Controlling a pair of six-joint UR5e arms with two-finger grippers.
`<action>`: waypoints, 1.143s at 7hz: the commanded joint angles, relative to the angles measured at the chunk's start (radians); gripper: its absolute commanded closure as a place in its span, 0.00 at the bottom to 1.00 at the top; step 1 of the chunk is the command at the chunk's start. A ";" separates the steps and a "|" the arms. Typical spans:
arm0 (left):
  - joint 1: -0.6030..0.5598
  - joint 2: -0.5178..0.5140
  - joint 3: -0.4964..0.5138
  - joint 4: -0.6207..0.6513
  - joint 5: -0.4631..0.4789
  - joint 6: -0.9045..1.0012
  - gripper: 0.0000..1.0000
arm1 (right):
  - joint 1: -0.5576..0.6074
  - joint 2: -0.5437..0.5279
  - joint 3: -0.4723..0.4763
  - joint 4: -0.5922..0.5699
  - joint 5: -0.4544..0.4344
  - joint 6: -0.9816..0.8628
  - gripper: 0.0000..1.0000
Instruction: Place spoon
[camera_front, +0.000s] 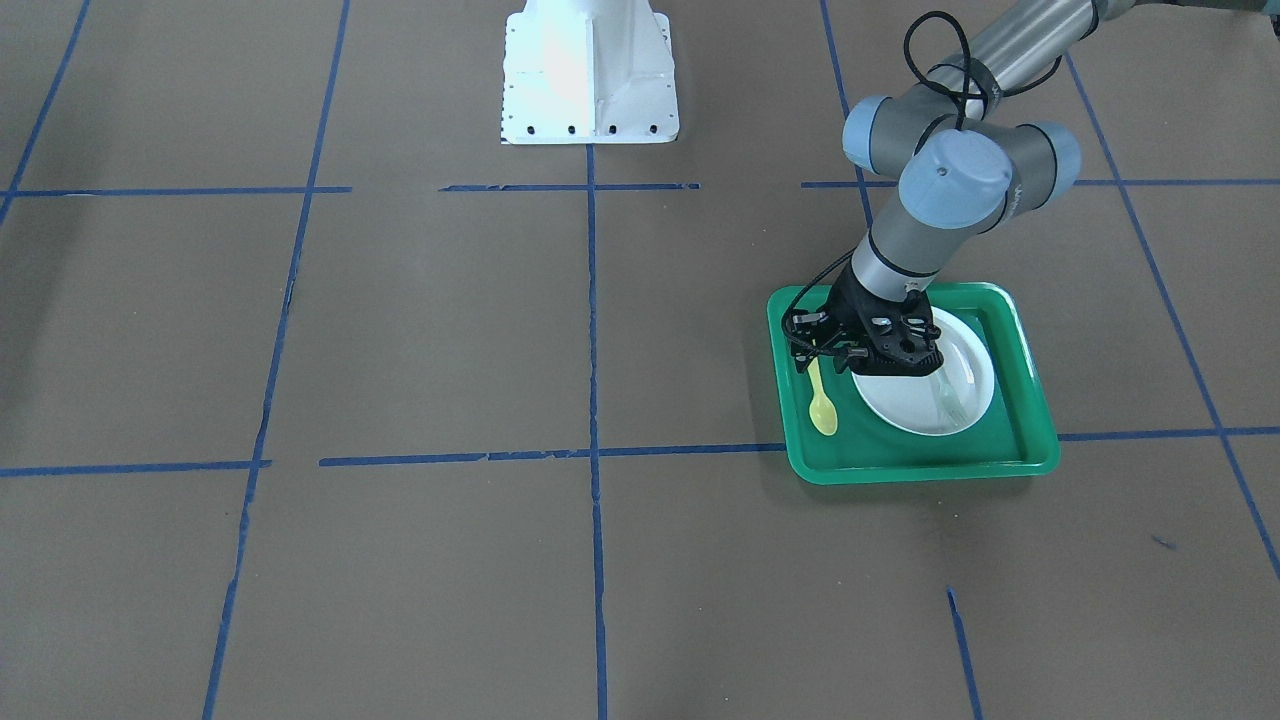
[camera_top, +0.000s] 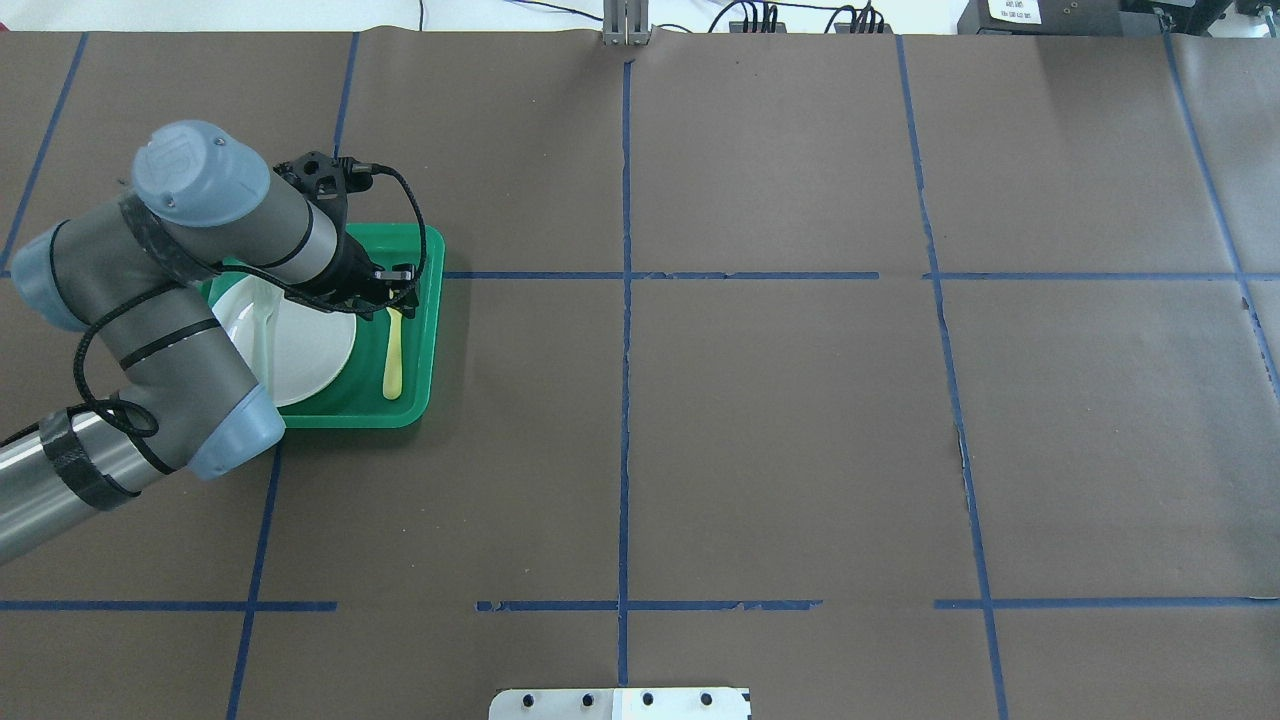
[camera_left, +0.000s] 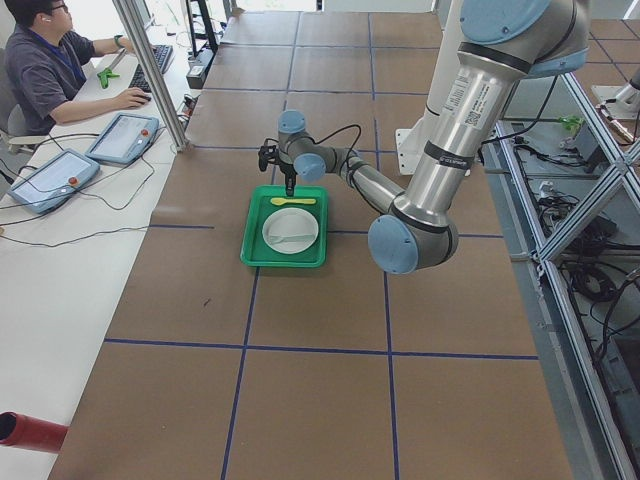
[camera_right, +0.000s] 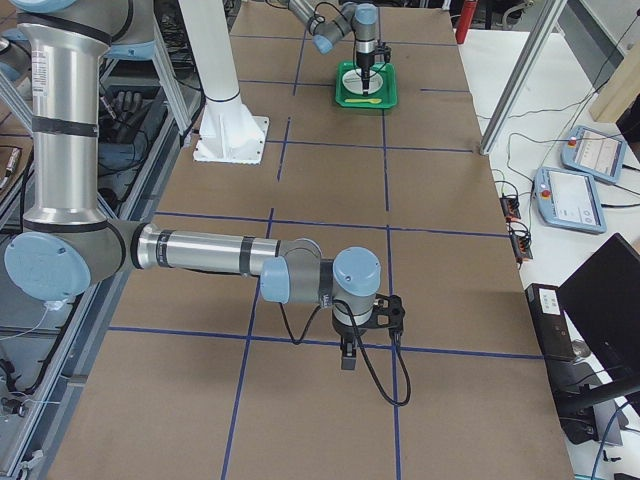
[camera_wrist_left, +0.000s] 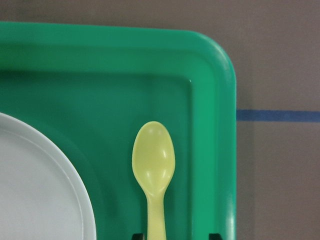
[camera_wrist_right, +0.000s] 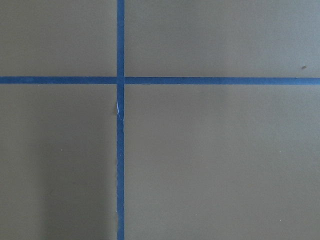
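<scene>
The yellow spoon lies flat on the green tray, beside the white plate. In the left wrist view the spoon rests bowl up between the plate and the tray's rim. My left gripper is low over the handle end of the spoon, and its fingertips stand apart on either side of the handle, so it is open. My right gripper shows only in the exterior right view, far from the tray, and I cannot tell if it is open or shut.
A pale grey-green fork lies on the plate. The tray sits near the table's left end in the overhead view. The white robot base stands at the table's edge. Blue tape lines cross the brown table.
</scene>
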 joint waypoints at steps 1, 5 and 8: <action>-0.060 0.067 -0.083 0.002 -0.001 0.000 0.00 | 0.000 0.000 0.000 -0.001 0.000 0.000 0.00; -0.323 0.347 -0.145 0.022 -0.015 0.490 0.00 | 0.000 0.000 0.000 0.000 0.000 0.000 0.00; -0.596 0.500 -0.125 0.127 -0.117 0.986 0.00 | 0.000 0.000 0.000 -0.001 0.000 0.000 0.00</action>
